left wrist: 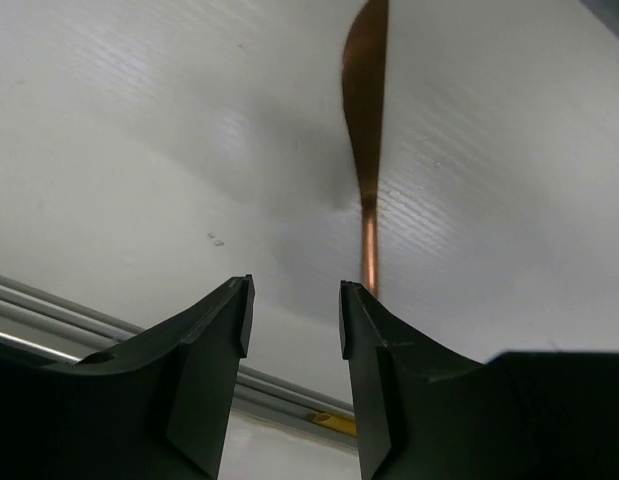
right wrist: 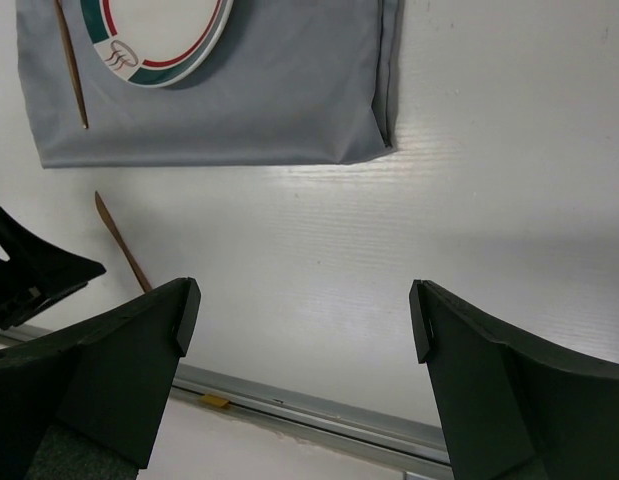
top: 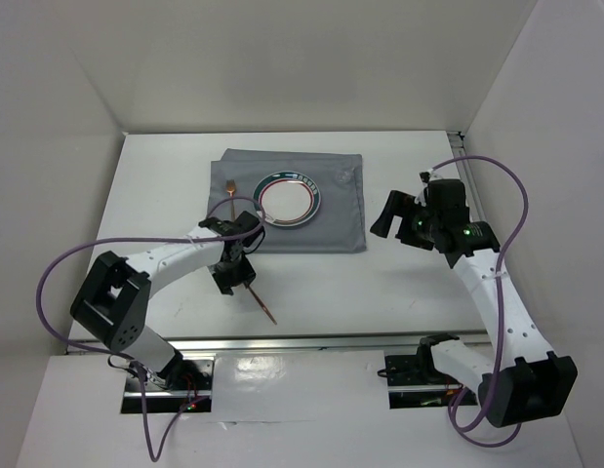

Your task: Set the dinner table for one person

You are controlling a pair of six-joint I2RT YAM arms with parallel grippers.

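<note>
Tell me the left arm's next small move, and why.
Probably shift the left end effector slightly sideways toward the copper knife and lower it, since the handle lines up with one finger rather than the gap between the open jaws. The knife lies on the bare dinner table, off the grey cloth, where the plate and fork already sit.

Bare tabletop of the dinner table (top: 399, 283) lies right of the grey cloth (top: 336, 210) and along its near edge. The plate (top: 289, 200) and fork (top: 229, 195) occupy the cloth's middle and left part (its right part lies bare). A copper knife (top: 265, 310) lies slantwise just ahead of the left gripper (top: 228, 279).
</note>
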